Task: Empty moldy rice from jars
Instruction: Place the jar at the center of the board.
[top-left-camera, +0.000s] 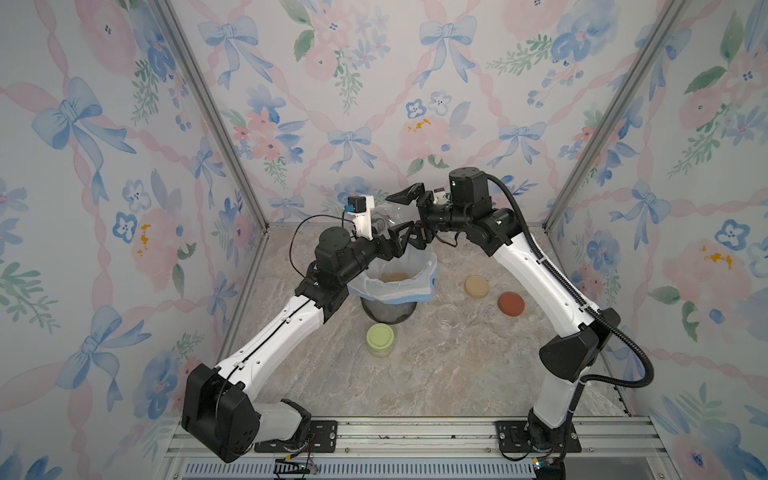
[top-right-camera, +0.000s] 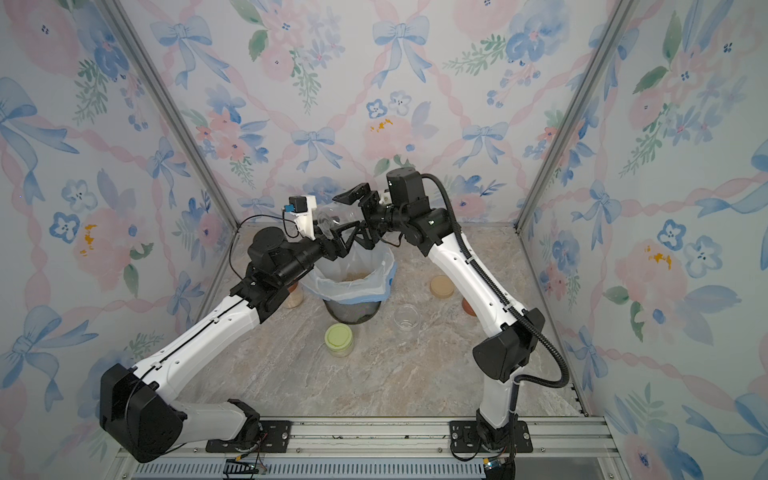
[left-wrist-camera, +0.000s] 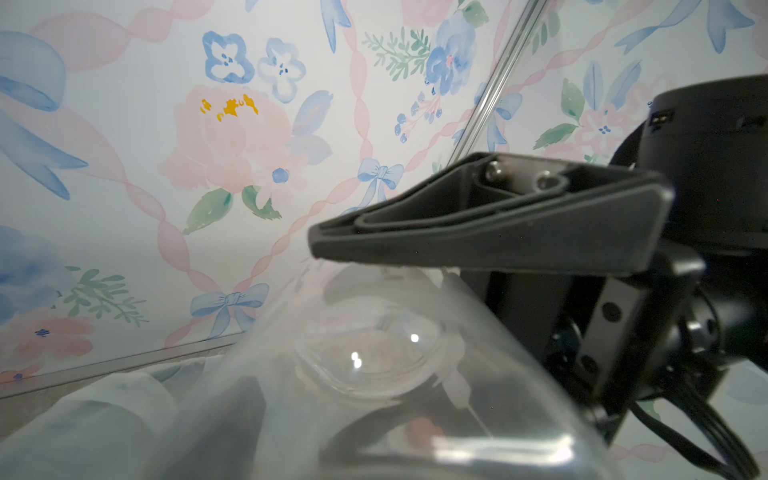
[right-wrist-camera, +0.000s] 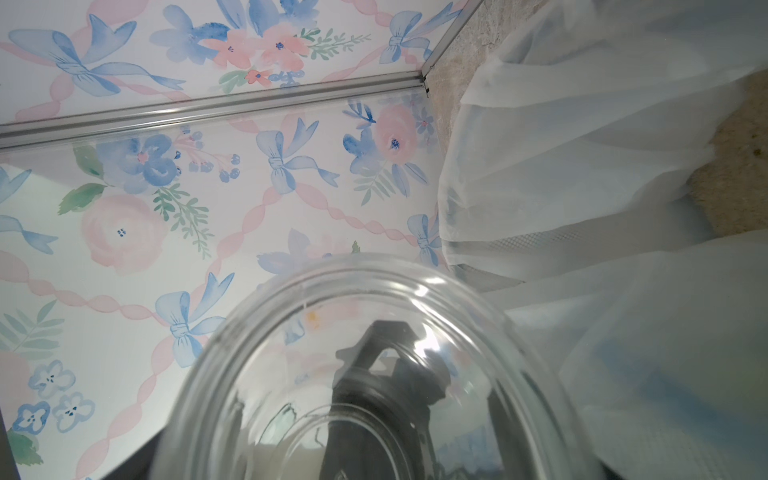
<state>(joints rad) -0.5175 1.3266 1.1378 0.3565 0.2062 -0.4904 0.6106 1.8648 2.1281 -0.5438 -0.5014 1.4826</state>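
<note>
The left hand (top-left-camera: 390, 237) is clamped on a clear glass jar (top-left-camera: 384, 216), lidless and held above the lined mesh bin (top-left-camera: 388, 312). The right hand (top-right-camera: 347, 218) has its fingers spread wide, one above the jar and one below, and I can't tell whether either touches the glass. Tan moldy rice (top-left-camera: 395, 275) lies in the bin and the held jar looks all but empty, so I'd say this pour is near its end. On the desk (top-left-camera: 415, 374) sit one empty jar (top-left-camera: 448, 316), a beige lid (top-left-camera: 476, 286) and a rust-red lid (top-left-camera: 510, 304). A green-lidded jar (top-left-camera: 380, 339) and a red-lidded jar (top-right-camera: 292, 300) stand unopened with rice inside. Next, to my eye, the right hand takes this jar from the left, then one hand steadies a full jar while the other unscrews it.
</note>
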